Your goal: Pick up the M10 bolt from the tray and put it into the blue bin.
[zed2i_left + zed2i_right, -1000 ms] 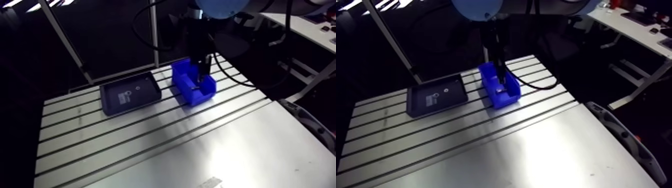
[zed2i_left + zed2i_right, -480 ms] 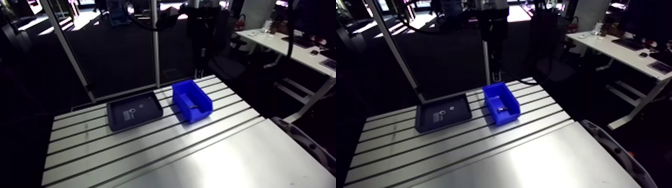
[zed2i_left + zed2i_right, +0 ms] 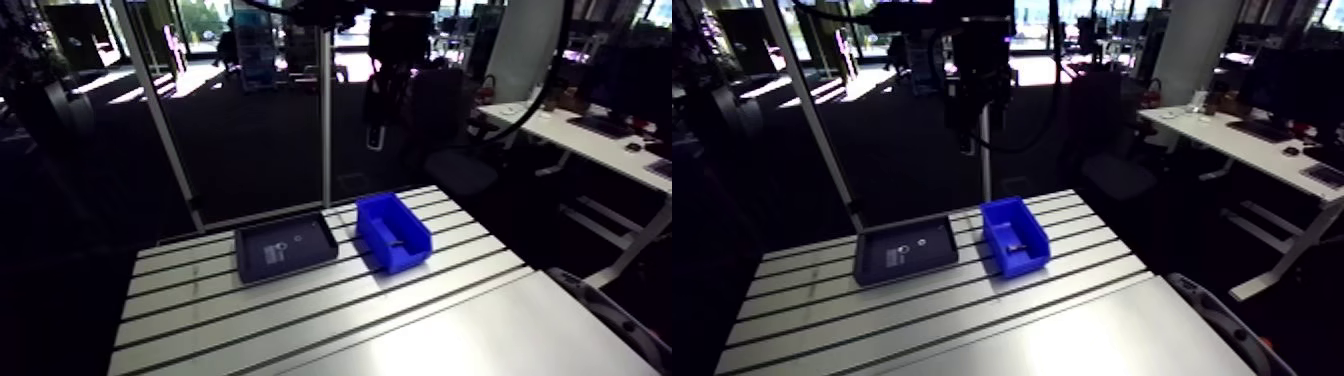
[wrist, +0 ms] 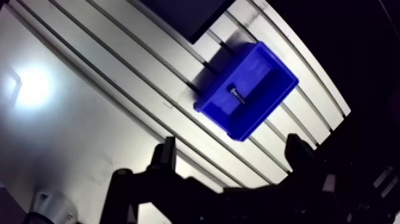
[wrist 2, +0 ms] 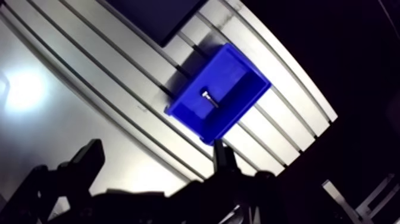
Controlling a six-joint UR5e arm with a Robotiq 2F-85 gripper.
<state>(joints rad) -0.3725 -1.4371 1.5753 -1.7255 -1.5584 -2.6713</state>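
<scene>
Desk (image 3: 300, 320) w/ blue bin (image 4: 219, 114): M10 bolt (image 4: 236, 94) lies inside; gripper (image 4: 231, 143) has risen clear, released & empty, so task looks done.

You see tray (image 3: 315, 238) and bin (image 3: 410, 256) on table (image 3: 300, 320), toward far edge. In arm view, bin sits just right of tray, apart. Inside bin, bolt (image 4: 236, 94) lies on floor.

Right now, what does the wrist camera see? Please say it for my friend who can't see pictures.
A small bolt lies inside a blue bin on a slotted metal table, seen from high above. The claw is open, its two dark fingers spread and holding nothing. A corner of the dark tray shows just beyond the bin.
</scene>
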